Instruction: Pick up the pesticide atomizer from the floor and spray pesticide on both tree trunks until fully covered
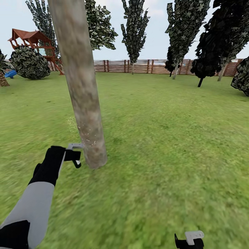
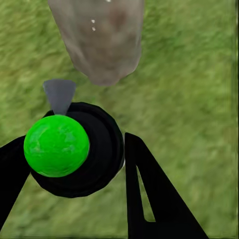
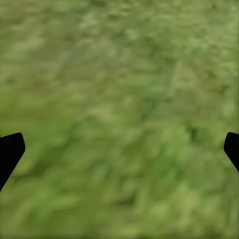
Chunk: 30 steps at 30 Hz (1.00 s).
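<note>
— Standing out on the lawn (image 1: 162, 138), are you? What's the ground like?

— Grass everywhere, mottled green, a bit blurred close up. It runs flat back to a brown slatted fence (image 1: 138, 66) along the far side, with pale sky above.

— And around the edges?

— Dark cone-shaped trees (image 1: 135, 27) by the fence, a heavier black clump (image 1: 221, 38) off to the right, a round bush (image 1: 29, 64) at the left, and a red-roofed wooden play tower (image 1: 33, 43) behind it.

— Where's the tree?

— One thick, pale grey-brown tree trunk (image 1: 81, 86) rises just ahead, tilting across the head view, narrower in view where it meets the grass. Tiny white specks show on its lower part.

— The left arm?

— Stretched toward the trunk's base. The left gripper (image 1: 74, 155) sits just beside the bark. From the left wrist view its black fingers (image 2: 149, 194) are clamped on the pesticide atomizer (image 2: 74, 149): a dark round body seen end-on, with a bright green ball on it and a grey nozzle aimed at the trunk (image 2: 102, 40).

— Touching the trunk?

— Near it; whether they meet I can't tell.

— And the right gripper (image 1: 190, 240)?

— Low at the bottom edge of the head view, over bare grass (image 3: 119, 114). Its fingertips (image 3: 10, 149) sit far apart at the edges of the right wrist view, nothing between them.
</note>
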{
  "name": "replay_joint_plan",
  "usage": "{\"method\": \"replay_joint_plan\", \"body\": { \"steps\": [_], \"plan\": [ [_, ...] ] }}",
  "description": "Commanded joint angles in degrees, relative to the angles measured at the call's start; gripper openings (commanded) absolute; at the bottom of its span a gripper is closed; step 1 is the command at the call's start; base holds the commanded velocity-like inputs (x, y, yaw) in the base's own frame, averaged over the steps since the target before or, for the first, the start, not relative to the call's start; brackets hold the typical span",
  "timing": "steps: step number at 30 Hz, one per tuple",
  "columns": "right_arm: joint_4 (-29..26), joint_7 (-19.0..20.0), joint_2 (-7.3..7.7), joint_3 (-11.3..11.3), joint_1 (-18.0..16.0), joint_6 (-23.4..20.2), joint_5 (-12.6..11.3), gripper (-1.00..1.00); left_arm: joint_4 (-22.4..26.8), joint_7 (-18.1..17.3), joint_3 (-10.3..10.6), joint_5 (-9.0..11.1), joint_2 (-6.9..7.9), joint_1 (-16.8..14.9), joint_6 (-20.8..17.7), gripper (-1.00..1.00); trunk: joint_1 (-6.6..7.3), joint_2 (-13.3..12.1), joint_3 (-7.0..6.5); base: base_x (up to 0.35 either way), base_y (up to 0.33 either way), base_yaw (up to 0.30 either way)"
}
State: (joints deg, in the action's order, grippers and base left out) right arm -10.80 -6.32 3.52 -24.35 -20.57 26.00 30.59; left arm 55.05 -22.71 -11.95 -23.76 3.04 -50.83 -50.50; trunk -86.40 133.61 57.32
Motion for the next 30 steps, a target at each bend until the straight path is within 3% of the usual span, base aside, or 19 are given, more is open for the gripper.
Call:
{"method": "replay_joint_plan", "body": {
  "steps": [1,6,17,19,22,27,30],
  "plan": [
    [-0.01,0.0,0.03,0.0,0.0,-0.02,0.0,1.0,0.25,-0.64,0.26,-0.13,0.13,-0.08,-0.36,-1.0,0.0,0.0,0.0,0.0,0.0,0.0],
    [0.06,0.03,0.09,0.03,0.0,-0.07,0.0,1.0,0.65,-3.3,0.51,-0.29,0.94,-0.15,-0.72,-1.0,0.0,0.0,0.0,0.0,-0.11,0.0],
    [0.08,0.07,0.09,0.09,0.0,-0.07,0.0,1.0,0.7,-3.61,0.69,-0.5,1.09,-0.29,-0.74,-1.0,0.0,0.0,0.0,-0.052,-0.262,0.0],
    [0.08,0.05,0.06,0.09,0.0,-0.07,0.0,1.0,0.72,-3.64,0.55,-0.53,1.46,-1.29,-0.77,-1.0,0.0,0.0,0.0,-0.149,-0.251,0.0],
    [0.08,0.05,0.01,0.09,0.0,-0.07,0.02,1.0,0.68,-3.65,0.27,-0.2,4.03,-4.12,-2.41,-1.0,0.0,0.0,0.0,-0.112,-0.256,0.0],
    [0.09,0.06,-0.14,0.09,0.0,-0.07,0.09,1.0,0.71,-3.65,0.79,-0.16,3.59,-4.46,-3.36,-1.0,0.0,0.0,0.0,-0.043,-0.267,0.054],
    [0.08,0.08,-0.19,0.09,0.0,-0.07,0.09,1.0,0.68,-3.65,0.56,-0.09,4.23,-5.17,-3.37,-1.0,0.0,0.0,0.0,0.0,-0.273,0.269]
  ]
}}
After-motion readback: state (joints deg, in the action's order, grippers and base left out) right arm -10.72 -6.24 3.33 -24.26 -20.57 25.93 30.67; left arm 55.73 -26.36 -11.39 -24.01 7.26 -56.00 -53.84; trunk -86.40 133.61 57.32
